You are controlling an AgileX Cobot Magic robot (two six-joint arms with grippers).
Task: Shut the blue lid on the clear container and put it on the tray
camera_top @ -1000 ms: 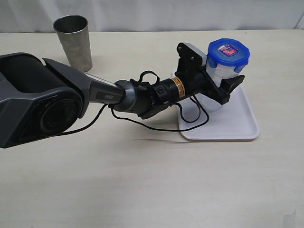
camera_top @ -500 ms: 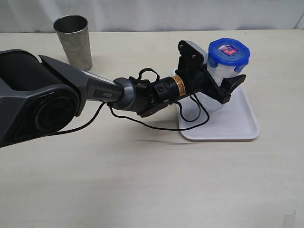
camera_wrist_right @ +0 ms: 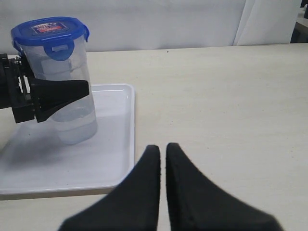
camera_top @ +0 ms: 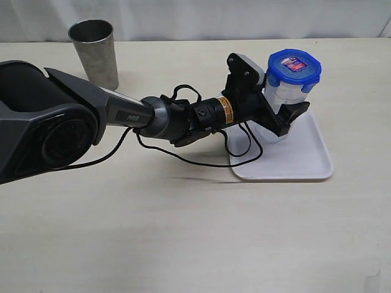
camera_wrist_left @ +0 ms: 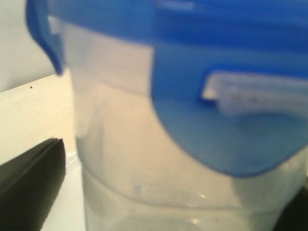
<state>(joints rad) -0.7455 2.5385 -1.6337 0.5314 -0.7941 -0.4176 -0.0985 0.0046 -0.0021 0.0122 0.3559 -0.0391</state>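
Note:
The clear container (camera_top: pixel 276 97) stands upright on the white tray (camera_top: pixel 305 160) with the blue lid (camera_top: pixel 294 66) seated on its rim and its flaps down. My left gripper (camera_top: pixel 286 105) is open around the container's middle. In the left wrist view one black finger (camera_wrist_left: pixel 29 185) stands a little off the container wall (camera_wrist_left: pixel 125 159), with tray showing between them. From the right wrist view the near finger (camera_wrist_right: pixel 60 97) crosses in front of the container (camera_wrist_right: pixel 72 122). My right gripper (camera_wrist_right: pixel 163 150) is shut on nothing, over the table beside the tray (camera_wrist_right: pixel 113 163).
A dull grey steel cup (camera_top: pixel 93 52) stands at the back left of the table. The left arm (camera_top: pixel 122 113) and its looping black cable (camera_top: pixel 201 162) stretch across the middle toward the tray.
The left arm has drawn back slightly to the left and its near finger sits a little lower on the container. The container and the lid have not moved.

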